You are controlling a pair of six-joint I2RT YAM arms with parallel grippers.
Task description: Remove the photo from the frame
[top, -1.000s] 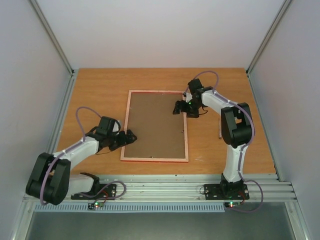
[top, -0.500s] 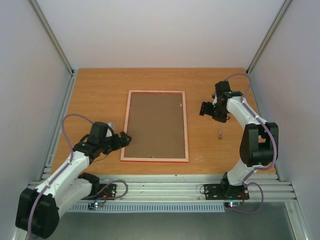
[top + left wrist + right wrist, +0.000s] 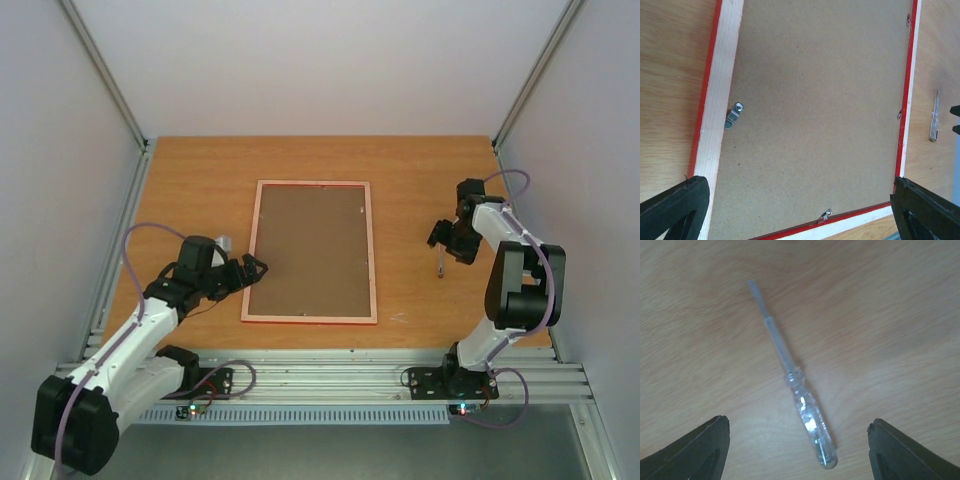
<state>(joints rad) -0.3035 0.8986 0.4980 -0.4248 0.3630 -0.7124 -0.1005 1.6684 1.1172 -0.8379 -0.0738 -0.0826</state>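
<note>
Right pincer (image 3: 443,240): jaws wide, holding nothing, fingers (image 3: 695,450) spread to either side of a clear-handled screwdriver (image 3: 800,395) without touching it. Screwdriver: lies flat on the wooden worktop (image 3: 200,180), well apart from the frame, to its right.

Left pincer (image 3: 256,270): jaws wide, holding nothing, poised just beside the frame's left rail near its front corner.

Frame (image 3: 372,250): red-edged, pale wood on the back, lies face down at mid-worktop between the two arms. Brown backing board (image 3: 310,250): seated inside the frame, covering whatever lies beneath. Metal clips (image 3: 734,116): small, set along the rails; one rests on the board's edge.
</note>
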